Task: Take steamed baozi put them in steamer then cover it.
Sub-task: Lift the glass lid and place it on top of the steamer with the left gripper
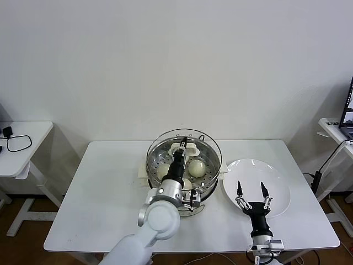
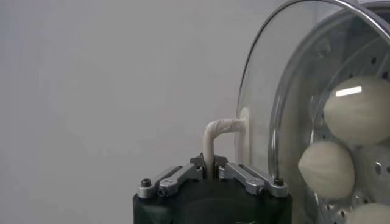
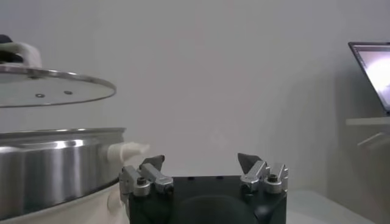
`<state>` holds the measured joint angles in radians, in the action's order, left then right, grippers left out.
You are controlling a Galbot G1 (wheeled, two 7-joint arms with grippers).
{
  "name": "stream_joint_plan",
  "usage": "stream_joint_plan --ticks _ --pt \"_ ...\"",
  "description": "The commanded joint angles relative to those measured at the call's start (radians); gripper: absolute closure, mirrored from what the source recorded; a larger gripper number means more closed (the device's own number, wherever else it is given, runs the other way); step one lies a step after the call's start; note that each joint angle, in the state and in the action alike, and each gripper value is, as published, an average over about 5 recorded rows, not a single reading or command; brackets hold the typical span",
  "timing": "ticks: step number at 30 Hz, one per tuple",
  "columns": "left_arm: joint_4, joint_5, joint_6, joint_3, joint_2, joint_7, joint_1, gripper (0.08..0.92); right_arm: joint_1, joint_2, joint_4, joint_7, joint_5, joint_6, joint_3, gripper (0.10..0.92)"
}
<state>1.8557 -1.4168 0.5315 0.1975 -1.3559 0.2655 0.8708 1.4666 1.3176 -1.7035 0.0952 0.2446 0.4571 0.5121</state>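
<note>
The steamer point(image 1: 209, 178) stands mid-table with cream-white baozi point(image 1: 197, 167) on its perforated tray; they also show in the left wrist view point(image 2: 359, 109). My left gripper point(image 1: 182, 148) is shut on the white handle point(image 2: 214, 134) of the clear glass lid point(image 1: 163, 140) and holds the lid level a little above the steamer rim. The right wrist view shows the lid point(image 3: 55, 88) hovering over the steel pot wall point(image 3: 55, 164). My right gripper point(image 1: 252, 191) is open and empty over the white plate point(image 1: 278, 182).
The plate sits right of the steamer, near the table's front right. A white side table point(image 1: 22, 144) with a black cable stands at far left. A laptop on a stand point(image 1: 348, 110) is at far right.
</note>
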Motion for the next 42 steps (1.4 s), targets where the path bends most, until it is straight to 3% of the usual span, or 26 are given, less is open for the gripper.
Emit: stream_joint_plan --ticks 1,42 --pt "-0.084 -0.036 -0.001 0.014 -0.025 -0.016 -0.008 0.811 -0.002 -0.001 0.002 0.0 -0.001 0.001 0.002 0.203" --pt "-0.091 -0.002 -0.011 -0.008 -0.028 -0.028 0.028 0.811 -0.005 0.002 0.005 -0.005 -0.019 0.003 -0.013 0.203"
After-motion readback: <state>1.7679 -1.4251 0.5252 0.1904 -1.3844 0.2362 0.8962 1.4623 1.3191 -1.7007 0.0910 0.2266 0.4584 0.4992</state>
